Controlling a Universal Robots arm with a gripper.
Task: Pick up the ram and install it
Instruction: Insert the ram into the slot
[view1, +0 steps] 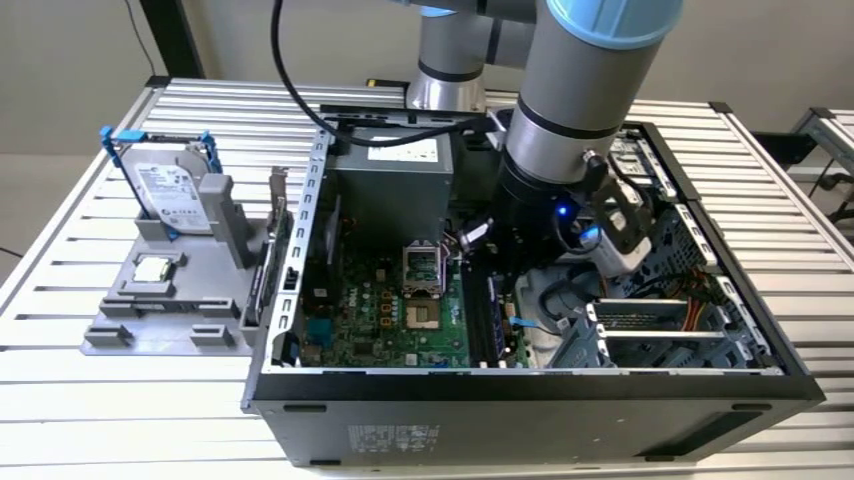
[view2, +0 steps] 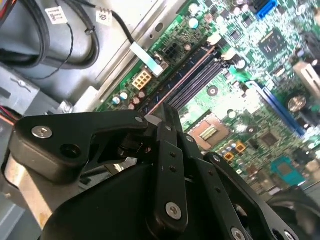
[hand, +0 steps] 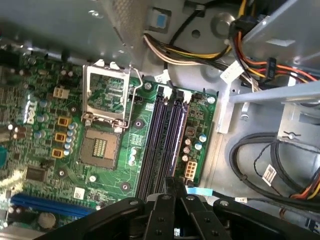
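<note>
Claw (hand: 172, 189), fingers pressed together with no gap, poised just above the memory slots (hand: 162, 140) on the motherboard (hand: 75, 150); no ram visible between them, and its place cannot be told. Exterior view: arm (view1: 574, 130) reaching into open case (view1: 534, 385); hard drive (view1: 171, 195) and processor (view1: 154, 268) on holder (view1: 160, 320) at that view's left

We see a matt black plastic gripper (view2: 167, 117) at the lower centre of the second wrist view, above a glossy green motherboard (view2: 250, 100). Bare brushed metal forms the case wall (hand: 75, 30), upper left in the first wrist view.
</note>
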